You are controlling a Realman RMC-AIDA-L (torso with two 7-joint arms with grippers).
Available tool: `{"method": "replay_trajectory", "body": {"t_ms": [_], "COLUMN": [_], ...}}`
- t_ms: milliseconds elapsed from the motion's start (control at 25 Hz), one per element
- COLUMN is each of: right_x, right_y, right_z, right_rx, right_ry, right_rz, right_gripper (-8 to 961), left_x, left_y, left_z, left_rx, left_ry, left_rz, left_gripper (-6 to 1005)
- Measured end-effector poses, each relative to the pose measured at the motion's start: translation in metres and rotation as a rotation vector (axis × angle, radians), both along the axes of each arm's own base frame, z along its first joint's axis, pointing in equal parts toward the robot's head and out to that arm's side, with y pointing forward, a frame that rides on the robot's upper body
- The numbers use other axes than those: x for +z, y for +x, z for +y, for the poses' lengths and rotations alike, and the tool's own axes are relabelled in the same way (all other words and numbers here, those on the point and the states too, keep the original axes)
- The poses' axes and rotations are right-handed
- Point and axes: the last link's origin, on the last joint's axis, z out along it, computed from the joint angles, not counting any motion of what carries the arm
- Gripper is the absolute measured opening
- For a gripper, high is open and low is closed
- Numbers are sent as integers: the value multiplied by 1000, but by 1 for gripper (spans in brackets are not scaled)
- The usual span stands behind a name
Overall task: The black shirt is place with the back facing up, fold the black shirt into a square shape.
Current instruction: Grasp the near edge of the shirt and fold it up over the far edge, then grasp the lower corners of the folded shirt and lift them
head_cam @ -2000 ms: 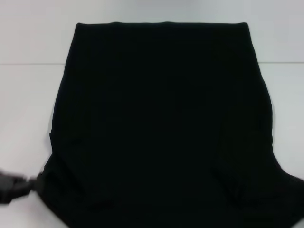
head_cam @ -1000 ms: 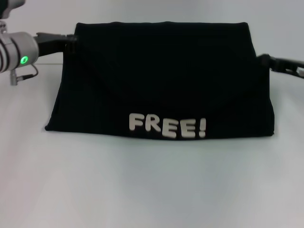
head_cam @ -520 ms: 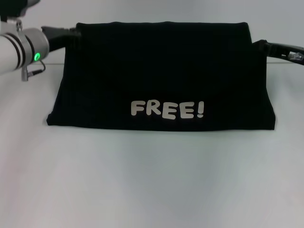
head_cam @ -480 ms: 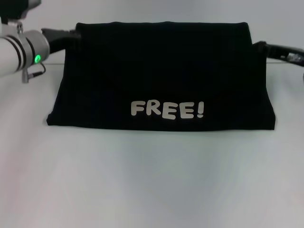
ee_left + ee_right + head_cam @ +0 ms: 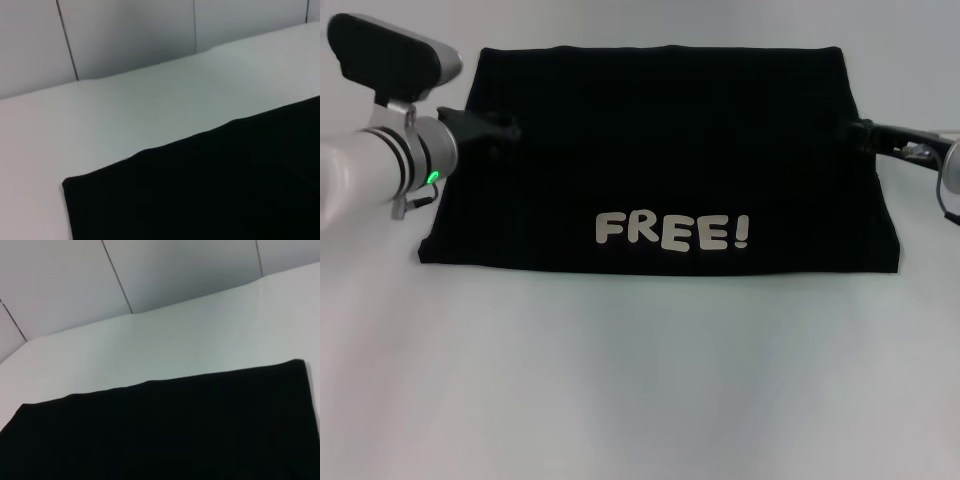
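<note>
One readable word: "FREE!" on the black shirt (image 5: 660, 150).
The pale, rounded capital letters (image 5: 673, 231) run in one row across the lower middle of the folded cloth, centre of the frame in the head view; neither wrist view shows any lettering.

A bare robotics lab or test cell, judging by the plain white bench (image 5: 640, 380) filling the frame, the grey panelled wall (image 5: 165, 270) with thin vertical seams across the top of both wrist views, and no household or shop furnishings anywhere.
</note>
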Motion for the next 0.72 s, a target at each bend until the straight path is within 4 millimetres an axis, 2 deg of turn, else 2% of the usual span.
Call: {"method": "replay_trajectory", "body": {"t_ms": [80,360,560,680,720], "right_x": [-2,2,6,9,14], "right_y": [2,7,8,10,15], "right_z": [-1,-1,-1,-6,-14], "right_rx": [-10,-34,-27,-8,11], "right_ry": [7,77,94,71,48], "right_rz": [0,19,36,71,115], "right_gripper": [232,489,661,658,657], "left_x": [-1,0,9,15,16], "left_y": [0,5,11,7,5], "left_z": [0,3,7,3,1], "left_rx": [0,-16,-36,-16,-6], "left_ry": [-6,-2,39,61,61], "left_rz": [2,17,33,-1,-22], "left_gripper": [313,445,537,586,603]}}
